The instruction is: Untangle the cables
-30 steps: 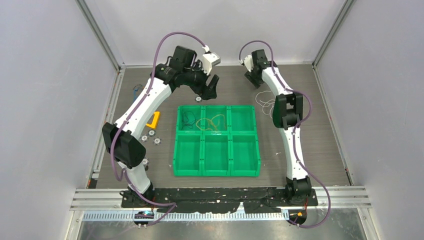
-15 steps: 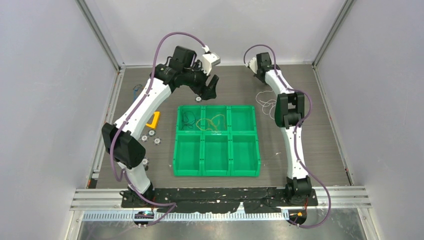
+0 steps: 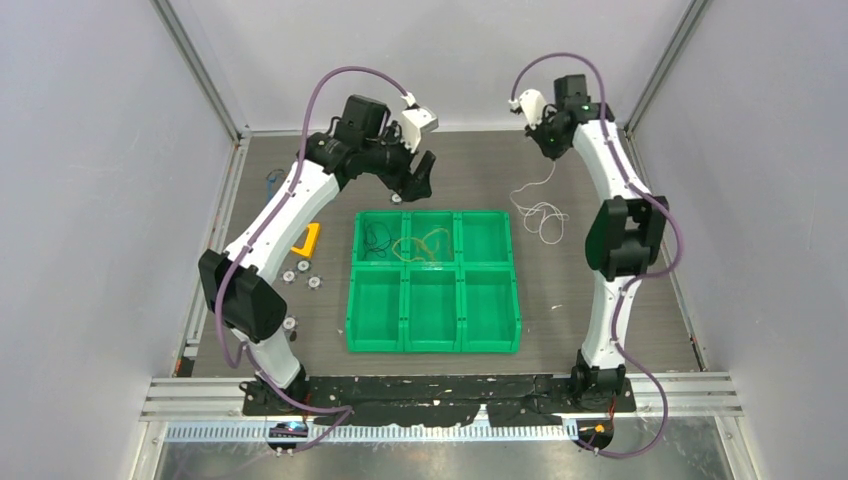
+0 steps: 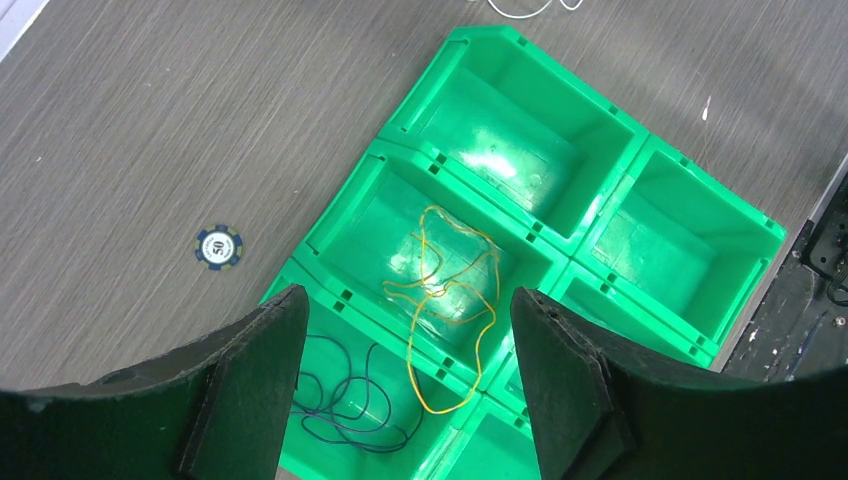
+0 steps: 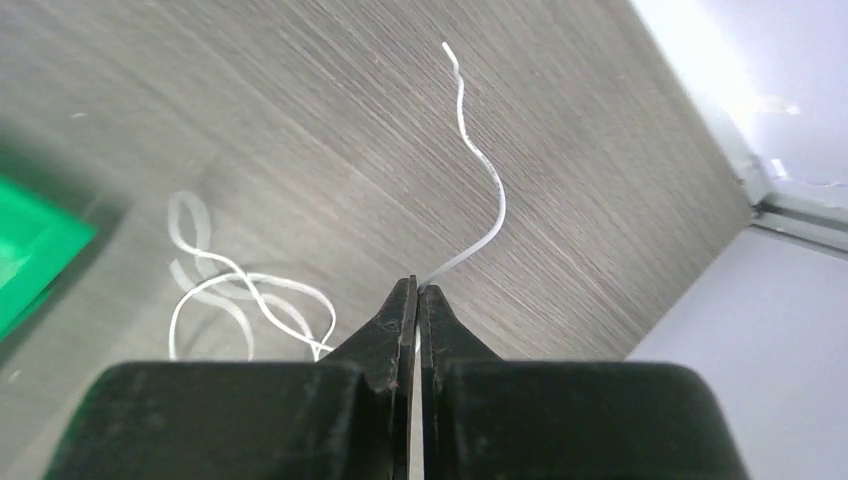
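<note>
- Fingers (image 5: 398,322) of the right gripper (image 5: 416,290) are pinched flat together on the white cable (image 5: 487,165). A short wavy tail of it sticks out past the black tips.
- From above, I see the rest of that white cable (image 3: 540,212) hanging down to loose, thread-thin loops on the grey wood-grain table (image 3: 470,180), just right of the tray's far-right corner.
- My left gripper (image 4: 407,310) hovers with its broad matte-black fingers spread wide, holding nothing, above the far row of the green tray (image 3: 432,342).
- It is a glossy moulded plastic tray with six square compartments.
- A yellow-orange cable (image 4: 436,291) curls in the far-middle compartment, one loop draped over the divider on the far-left side.
- A dark cable (image 3: 375,238) coils in the far-left compartment.
- A round blue-and-white chip (image 4: 218,247) marked 50 lies on the table just beyond the tray's far edge.
</note>
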